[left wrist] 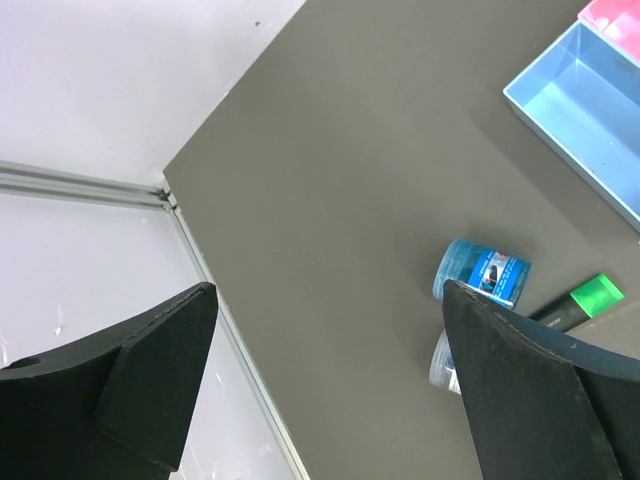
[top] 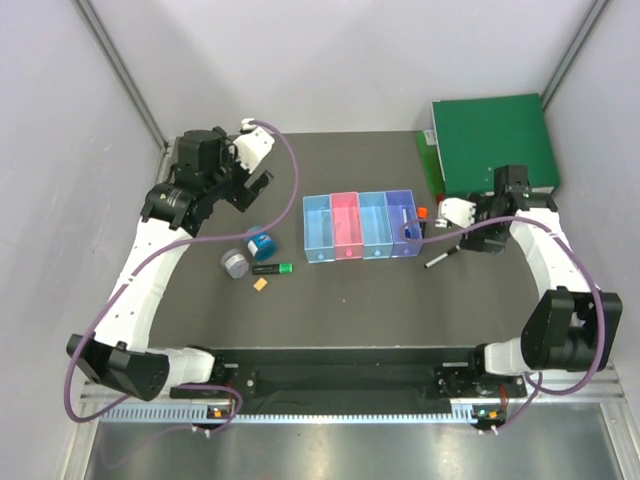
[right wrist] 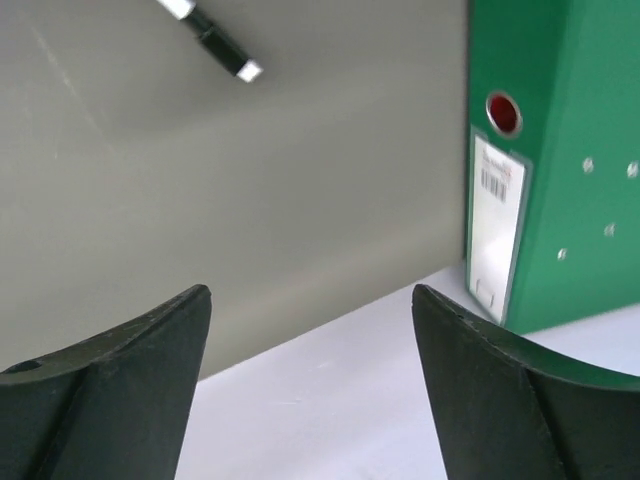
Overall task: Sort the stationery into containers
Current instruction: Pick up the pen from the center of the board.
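Note:
Four joined bins stand mid-table: light blue [top: 318, 228], pink [top: 345, 225], light blue [top: 373, 225], purple [top: 402, 222]. A white pen with a blue cap [top: 406, 224] lies in the purple bin. An orange-capped highlighter [top: 423, 212] and a black-capped pen [top: 440, 258] lie right of the bins. A blue tin [top: 260, 244], a grey tin [top: 235, 262], a green-capped highlighter [top: 272, 268] and an orange block [top: 259, 284] lie to their left. My left gripper [top: 252, 190] is open and empty, behind the blue tin [left wrist: 482, 275]. My right gripper [top: 512, 182] is open and empty by the binder.
A large green binder [top: 490, 140] lies at the back right corner and fills the right side of the right wrist view [right wrist: 550, 150]. The table's left edge rail [left wrist: 230, 330] runs under my left gripper [left wrist: 328, 290]. Grey walls close in on three sides.

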{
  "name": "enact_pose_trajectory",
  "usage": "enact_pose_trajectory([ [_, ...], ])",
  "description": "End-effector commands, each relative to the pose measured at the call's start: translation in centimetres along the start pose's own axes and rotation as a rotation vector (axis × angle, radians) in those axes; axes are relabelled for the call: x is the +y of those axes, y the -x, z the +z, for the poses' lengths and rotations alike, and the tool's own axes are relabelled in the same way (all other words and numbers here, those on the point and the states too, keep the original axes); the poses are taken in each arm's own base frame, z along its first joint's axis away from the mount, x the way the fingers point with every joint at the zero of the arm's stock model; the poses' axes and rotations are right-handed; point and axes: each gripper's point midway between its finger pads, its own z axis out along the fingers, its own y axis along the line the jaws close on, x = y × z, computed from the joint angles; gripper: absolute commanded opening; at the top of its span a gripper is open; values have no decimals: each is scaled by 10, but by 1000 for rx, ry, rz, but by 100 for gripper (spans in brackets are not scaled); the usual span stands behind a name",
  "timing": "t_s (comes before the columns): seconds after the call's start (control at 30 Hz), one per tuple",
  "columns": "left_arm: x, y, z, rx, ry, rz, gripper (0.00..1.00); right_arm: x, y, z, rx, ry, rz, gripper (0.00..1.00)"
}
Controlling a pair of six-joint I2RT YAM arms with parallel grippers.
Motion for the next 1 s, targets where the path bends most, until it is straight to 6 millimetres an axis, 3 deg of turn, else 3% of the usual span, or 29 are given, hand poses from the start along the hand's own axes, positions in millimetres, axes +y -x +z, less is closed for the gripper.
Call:
enact_pose_trajectory([
  [0.0,2,2,-4,-21,27,-1,99,3,8,15,-49,49,-221,79],
  [0.17,2,-3,-4,-9,34,8,99,20,14,38,-71,135,-270,77],
  [0.5,0,-9,3,11,42,0,99,36,48,73,-121,186,-365,73],
  [0.97,6,-9,6,33,49,33,99,46,52,114,-126,246,-338,64],
])
